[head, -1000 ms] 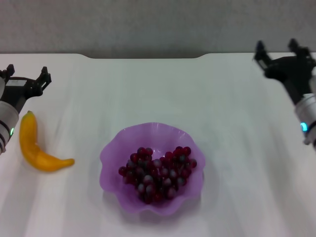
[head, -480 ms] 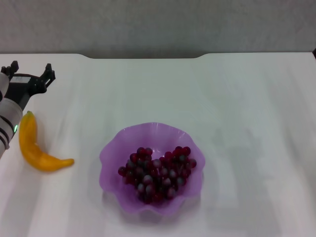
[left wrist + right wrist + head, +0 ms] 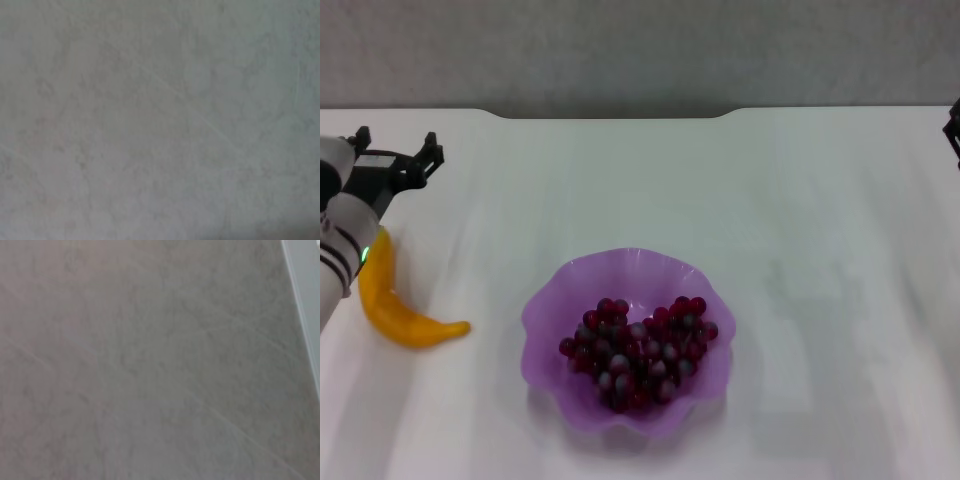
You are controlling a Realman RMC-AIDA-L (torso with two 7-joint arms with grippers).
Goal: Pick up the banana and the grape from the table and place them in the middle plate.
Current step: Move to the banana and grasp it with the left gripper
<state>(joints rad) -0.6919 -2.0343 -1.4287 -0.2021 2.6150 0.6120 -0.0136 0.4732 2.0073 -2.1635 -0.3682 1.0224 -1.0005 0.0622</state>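
The yellow-orange banana (image 3: 398, 312) lies on the white table (image 3: 800, 250) at the left, its upper end hidden behind my left arm. The bunch of dark red-purple grapes (image 3: 640, 350) lies inside the purple scalloped middle plate (image 3: 548, 305) at the centre front. My left gripper (image 3: 398, 152) is open and empty, hovering just beyond the banana's far end. Only a dark sliver of my right gripper (image 3: 954, 125) shows at the right edge, far from the plate. Both wrist views show only a blurred grey surface.
A grey wall (image 3: 640, 50) runs behind the table's far edge. A pale strip (image 3: 307, 300) shows at one side of the right wrist view.
My right arm has withdrawn from the far right of the table to the picture's edge. My left gripper has shifted slightly right, by the banana's far end. The banana, grapes and plate have not moved.
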